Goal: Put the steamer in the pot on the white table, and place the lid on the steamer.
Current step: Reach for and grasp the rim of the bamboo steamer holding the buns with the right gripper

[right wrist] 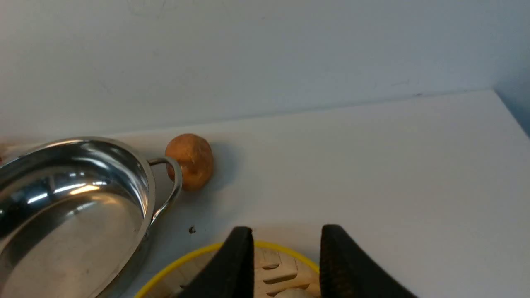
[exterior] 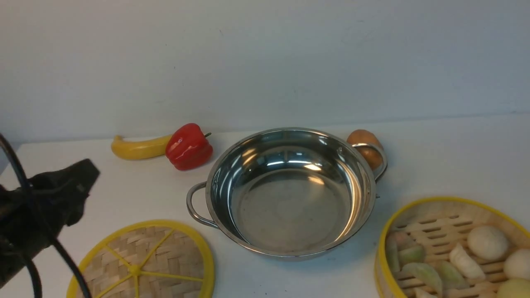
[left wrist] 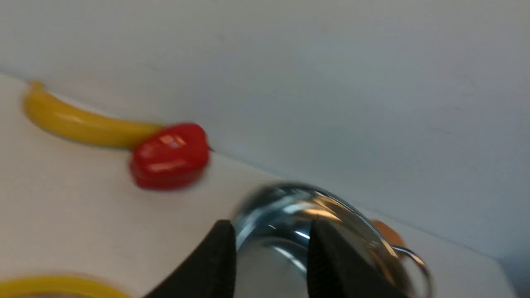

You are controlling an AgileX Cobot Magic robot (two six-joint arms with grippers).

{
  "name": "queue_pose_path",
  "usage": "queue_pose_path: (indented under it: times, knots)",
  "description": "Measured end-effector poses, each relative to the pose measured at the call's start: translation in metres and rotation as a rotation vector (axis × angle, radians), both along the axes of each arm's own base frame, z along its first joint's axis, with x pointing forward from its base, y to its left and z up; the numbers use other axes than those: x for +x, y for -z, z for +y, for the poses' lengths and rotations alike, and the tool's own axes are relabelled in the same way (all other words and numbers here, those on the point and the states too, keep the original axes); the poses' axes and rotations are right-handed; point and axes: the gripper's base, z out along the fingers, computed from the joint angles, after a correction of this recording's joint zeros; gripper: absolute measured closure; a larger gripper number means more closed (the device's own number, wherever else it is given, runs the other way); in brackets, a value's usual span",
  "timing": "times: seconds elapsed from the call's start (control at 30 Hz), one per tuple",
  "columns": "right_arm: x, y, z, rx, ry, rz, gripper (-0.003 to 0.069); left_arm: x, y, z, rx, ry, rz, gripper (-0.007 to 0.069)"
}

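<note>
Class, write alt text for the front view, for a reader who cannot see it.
An empty steel pot sits on a white table, between a woven lid at front left and a steamer of dumplings and buns at front right. Behind lie a banana, a red pepper and a brown ball; the black left arm shows at the left edge.

Pot (exterior: 290, 207) gapes open above (bare steel floor); pepper (exterior: 188, 146), potato (exterior: 363, 140) flank its far rim.
</note>
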Motion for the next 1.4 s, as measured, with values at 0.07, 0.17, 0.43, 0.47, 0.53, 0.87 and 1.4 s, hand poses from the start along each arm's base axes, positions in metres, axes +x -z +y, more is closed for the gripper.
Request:
queue_pose_path:
  times: [0.07, 0.17, 0.43, 0.47, 0.53, 0.87, 1.4]
  knots:
    - [0.002, 0.001, 0.001, -0.007, -0.011, 0.01, 0.0417, 0.007, 0.001, -0.007, -0.043, 0.075, 0.016, 0.0383]
    - [0.003, 0.003, 0.001, -0.02, -0.026, 0.027, 0.0417, 0.021, -0.002, -0.015, -0.075, 0.183, 0.015, 0.0383]
    - [0.001, 0.006, 0.002, -0.029, -0.04, 0.071, 0.0417, 0.049, -0.079, -0.018, -0.255, 0.272, -0.434, 0.0383]
    - [0.0, 0.007, 0.002, -0.029, -0.041, 0.075, 0.0417, 0.05, -0.092, -0.016, -0.243, 0.248, -0.52, 0.0383]
    - [0.0, 0.007, 0.002, -0.026, -0.042, 0.084, 0.0417, 0.052, -0.123, -0.006, -0.147, 0.132, -0.742, 0.0383]
    - [-0.003, 0.012, 0.004, -0.012, -0.054, 0.147, 0.0417, 0.07, -0.142, 0.042, 0.471, -0.343, -0.234, 0.0383]
    - [0.017, 0.041, 0.005, -0.013, -0.093, 0.453, 0.0417, 0.025, -0.065, 0.044, 0.774, 0.117, 0.802, 0.0383]
